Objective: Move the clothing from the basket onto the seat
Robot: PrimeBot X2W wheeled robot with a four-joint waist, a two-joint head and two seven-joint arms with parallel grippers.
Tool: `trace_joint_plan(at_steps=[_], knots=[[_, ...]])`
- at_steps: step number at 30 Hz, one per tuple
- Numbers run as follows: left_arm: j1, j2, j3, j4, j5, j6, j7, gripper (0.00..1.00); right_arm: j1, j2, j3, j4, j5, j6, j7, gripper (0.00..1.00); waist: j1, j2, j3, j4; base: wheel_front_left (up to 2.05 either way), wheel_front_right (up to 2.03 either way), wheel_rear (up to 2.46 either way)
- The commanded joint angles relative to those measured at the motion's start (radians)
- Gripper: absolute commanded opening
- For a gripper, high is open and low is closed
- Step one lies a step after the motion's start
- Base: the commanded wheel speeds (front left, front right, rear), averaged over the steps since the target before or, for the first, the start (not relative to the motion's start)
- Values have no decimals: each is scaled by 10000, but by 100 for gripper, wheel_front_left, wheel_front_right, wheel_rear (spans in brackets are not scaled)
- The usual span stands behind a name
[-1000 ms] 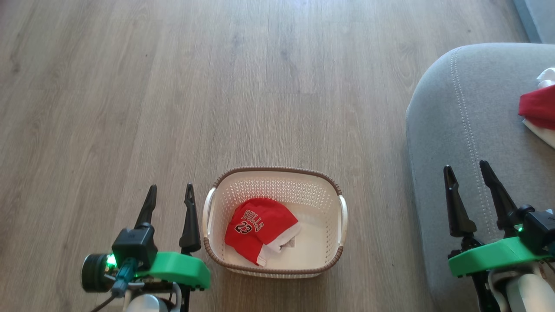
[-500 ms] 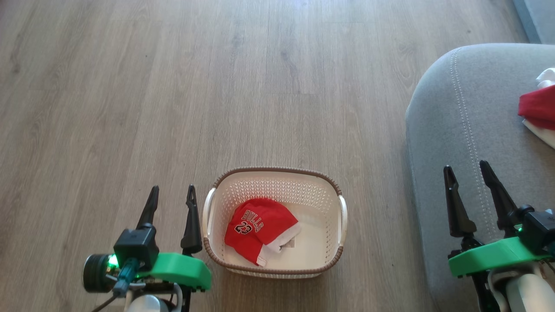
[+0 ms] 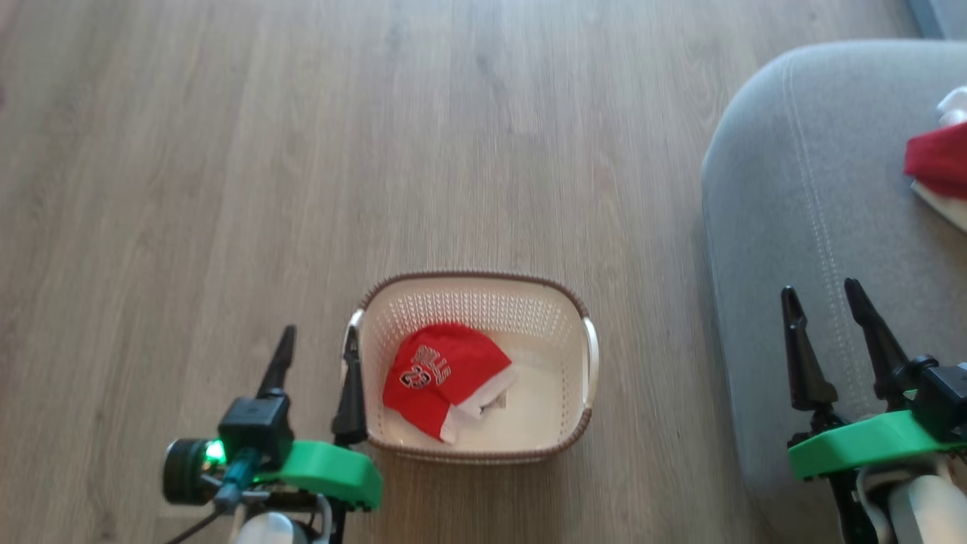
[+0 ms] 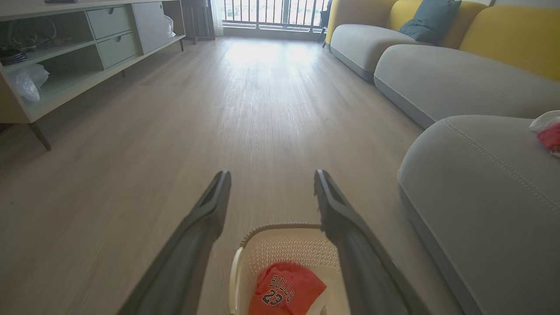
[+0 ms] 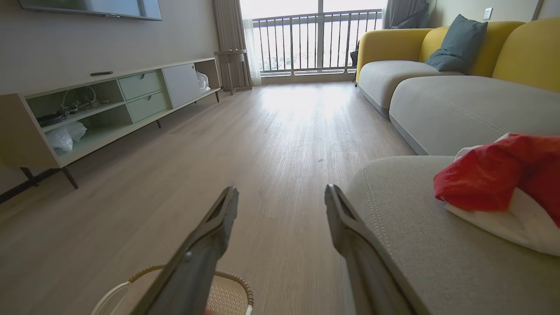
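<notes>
Since a second ago your head camera has shifted, so the whole picture has slid. Measured against the basket (image 3: 468, 276), your left gripper (image 3: 319, 332) has also drawn in. Its inner finger now overlaps the basket's left handle in the head view, where earlier it stood clear of it over the floor (image 3: 227, 151). The left wrist view looks down past those fingers into the basket, so you appear to be above its left rim and not yet inside. Both sets of fingers are spread wide and hold nothing. Your right gripper (image 3: 820, 289) hangs over the seat (image 3: 778, 174), near its stitched line along the left edge. One red garment (image 3: 442, 374), printed with a name and number, lies crumpled against the basket's left wall, towards the near-left corner. A second garment (image 3: 937, 160), red over white, already rests on the seat, well back from its rounded corner. As far as you can see, the job looks about half done. You have one piece left to pinch, lift out and carry across to the seat.
</notes>
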Motion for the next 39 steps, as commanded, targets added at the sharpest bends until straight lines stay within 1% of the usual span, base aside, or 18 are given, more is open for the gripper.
trace_joint_plan(at_steps=[1, 7, 12, 13, 15, 17, 20, 25, 28, 29, 31, 33, 35, 39], knots=[[-604, -32, 146, -131, -39, -79, -51, 100, -381, -176, 51, -251, -91, -2, -25, 100, 0, -1, 445, -147, 0, 0, 0], [-1474, -32, -392, 722, 16, -276, -51, 100, -821, -264, -50, -332, -85, -2, -25, 100, 0, -1, 1971, -475, 0, 0, 0], [-2570, -32, -924, 2122, 430, -664, -51, 100, -1270, -296, 153, -516, -145, -2, -25, 100, 0, -1, 3488, -867, 0, 0, 0], [-2570, -32, -924, 2122, 430, -664, -51, 100, -1270, -296, 153, -516, -145, -2, -25, 100, 0, -1, 3488, -867, 0, 0, 0], [-3066, -32, -1106, 2755, 716, -797, -51, 100, -1443, -235, 170, -629, -131, -2, -25, 100, 0, -1, 4085, -1031, 0, 0, 0], [-3618, -25, -1240, 3515, 1282, -722, -51, 100, -1619, -177, 206, -760, -150, -2, -25, 100, 0, -1, 4718, -1189, 0, 0, 0], [-4534, 55, -1618, 4773, 1963, -771, -51, 100, -1867, -36, 310, -824, -191, -2, -25, 100, 0, -1, 5613, -1454, 0, 0, 0], [-5997, 186, -1869, 6254, 2324, -712, -51, 100, -2249, 168, 696, -943, -428, -2, -25, 100, 0, -1, 6820, -1878, 0, 0, 0], [-6813, 413, -2085, 7054, 2502, -867, -51, 100, -2488, 374, 928, -1155, -532, -2, -25, 100, 0, -1, 7411, -2182, 0, 0, 0], [-7372, 589, -2195, 7603, 2617, -900, -51, 100, -2605, 525, 1053, -1273, -537, -2, -25, 100, 0, -1, 7747, -2378, 0, 0, 0], [-7897, 756, -2318, 8249, 2750, -902, -51, 100, -2681, 645, 1194, -1329, -559, -2, -25, 100, 0, -1, 7994, -2567, 0, 0, 0], [-8400, 871, -2248, 8771, 2757, -640, -51, 100, -2747, 759, 1293, -1344, -558, -2, -25, 100, 0, -1, 8217, -2750, 0, 0, 0], [-8822, 906, -2032, 9272, 2555, -491, -51, 100, -2820, 861, 1368, -1367, -521, -2, -25, 100, 0, -1, 8428, -2913, 0, 0, 0], [-9759, 1042, -2020, 10628, 2553, -448, -32, 100, -2936, 998, 1483, -1370, -465, -2, -25, 100, 0, -1, 8773, -3133, 0, 0, 0]])
